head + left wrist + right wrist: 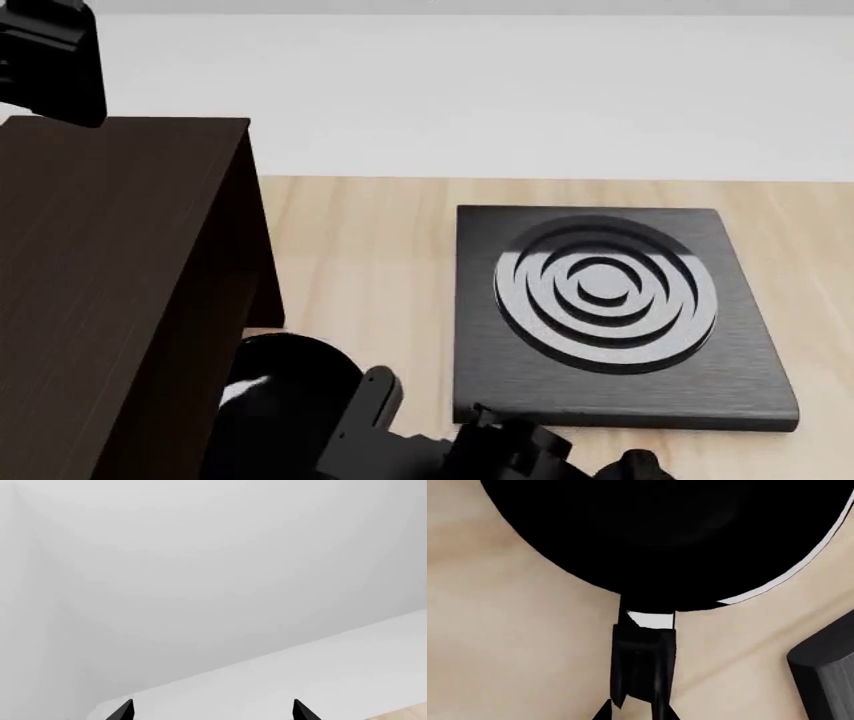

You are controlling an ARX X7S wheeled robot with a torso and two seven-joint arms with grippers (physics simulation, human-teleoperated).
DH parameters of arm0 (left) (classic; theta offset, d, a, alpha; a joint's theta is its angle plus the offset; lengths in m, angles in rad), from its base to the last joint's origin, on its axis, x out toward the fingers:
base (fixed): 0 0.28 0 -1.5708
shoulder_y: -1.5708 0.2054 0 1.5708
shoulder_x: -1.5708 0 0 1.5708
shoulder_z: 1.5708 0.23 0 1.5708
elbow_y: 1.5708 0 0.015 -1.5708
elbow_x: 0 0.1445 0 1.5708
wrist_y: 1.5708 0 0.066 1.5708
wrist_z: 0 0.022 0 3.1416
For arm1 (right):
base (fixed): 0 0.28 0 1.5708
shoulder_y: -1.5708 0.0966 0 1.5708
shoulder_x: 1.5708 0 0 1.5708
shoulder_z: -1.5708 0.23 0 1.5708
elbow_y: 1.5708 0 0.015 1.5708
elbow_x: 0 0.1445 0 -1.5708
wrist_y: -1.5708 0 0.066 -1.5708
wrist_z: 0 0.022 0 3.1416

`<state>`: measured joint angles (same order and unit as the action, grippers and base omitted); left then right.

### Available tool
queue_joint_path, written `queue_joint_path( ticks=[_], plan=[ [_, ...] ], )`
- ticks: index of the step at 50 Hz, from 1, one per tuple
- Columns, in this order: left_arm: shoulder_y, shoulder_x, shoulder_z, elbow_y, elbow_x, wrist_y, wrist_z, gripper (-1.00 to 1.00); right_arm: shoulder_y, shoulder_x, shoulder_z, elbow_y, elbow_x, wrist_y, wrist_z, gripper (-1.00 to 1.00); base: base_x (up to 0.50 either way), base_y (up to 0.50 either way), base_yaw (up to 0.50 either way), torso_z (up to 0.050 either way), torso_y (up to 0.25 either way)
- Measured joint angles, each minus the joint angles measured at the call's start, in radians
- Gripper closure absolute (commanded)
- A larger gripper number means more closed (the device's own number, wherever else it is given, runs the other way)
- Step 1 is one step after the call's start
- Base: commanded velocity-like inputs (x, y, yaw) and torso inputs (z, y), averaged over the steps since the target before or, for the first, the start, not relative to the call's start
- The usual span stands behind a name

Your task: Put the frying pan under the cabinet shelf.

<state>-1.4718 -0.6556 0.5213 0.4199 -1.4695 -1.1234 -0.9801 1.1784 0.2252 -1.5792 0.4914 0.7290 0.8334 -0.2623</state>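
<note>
- Pan (287,385): round, black, thin pale rim, glossy inside. It lies on the worktop (360,260) at the near end of the cabinet (107,260), partly under its slab side, with the part toward the plate in the open. The right wrist view shows its bowl (667,535) from close by.
- Handle (644,665): long, black, stiff, joined to the bowl under the rim. It is the natural hold, and best taken close to the bowl to limit the leverage.
- Handling, as a judgement: rigid and fairly heavy at the bowl end, so it would droop if lifted by the handle's far end. The glossy finish looks slippery. It is not fragile, and sliding it flat seems safer than lifting.
- Right gripper (635,711): its fingers straddle the handle, clenched on it as far as the wrist view shows.
- Left gripper (212,710): its fingers are spread and hold nothing, up over the cabinet and aimed at the pale wall.
- Plate (607,310): black, square, ringed, on the worktop well beside the pan. Not part of the task.
</note>
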Motion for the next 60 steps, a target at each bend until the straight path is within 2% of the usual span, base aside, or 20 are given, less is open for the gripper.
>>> queue_joint_path(
  ticks=[14,29,49,50,60],
  plan=[
    [-0.001,-0.007,0.0,0.005,-0.01,0.001,-0.007,-1.0,0.01,-0.053,0.003,-0.066,0.054,0.032,0.005,1.0,0.0,0.0,0.0,0.0,0.0],
    [0.029,-0.025,0.01,0.011,0.016,0.013,0.003,-1.0,-0.028,-0.169,0.011,0.13,0.02,-0.138,-0.127,1.0,0.0,0.0,0.0,0.0,0.0],
    [0.06,-0.044,0.014,0.016,0.033,0.028,0.004,-1.0,-0.043,-0.206,-0.007,0.228,0.107,-0.314,-0.172,1.0,0.0,0.0,0.0,0.0,0.0],
    [0.06,-0.044,0.015,0.016,0.032,0.028,0.003,-1.0,-0.044,-0.206,-0.011,0.231,0.115,-0.318,-0.171,-1.0,0.0,0.0,0.0,0.0,0.0],
    [0.043,-0.047,0.011,0.02,0.012,0.02,-0.012,-1.0,-0.032,-0.218,0.019,0.249,0.166,-0.36,-0.164,-1.0,0.0,0.0,0.0,0.0,0.0]
  ],
)
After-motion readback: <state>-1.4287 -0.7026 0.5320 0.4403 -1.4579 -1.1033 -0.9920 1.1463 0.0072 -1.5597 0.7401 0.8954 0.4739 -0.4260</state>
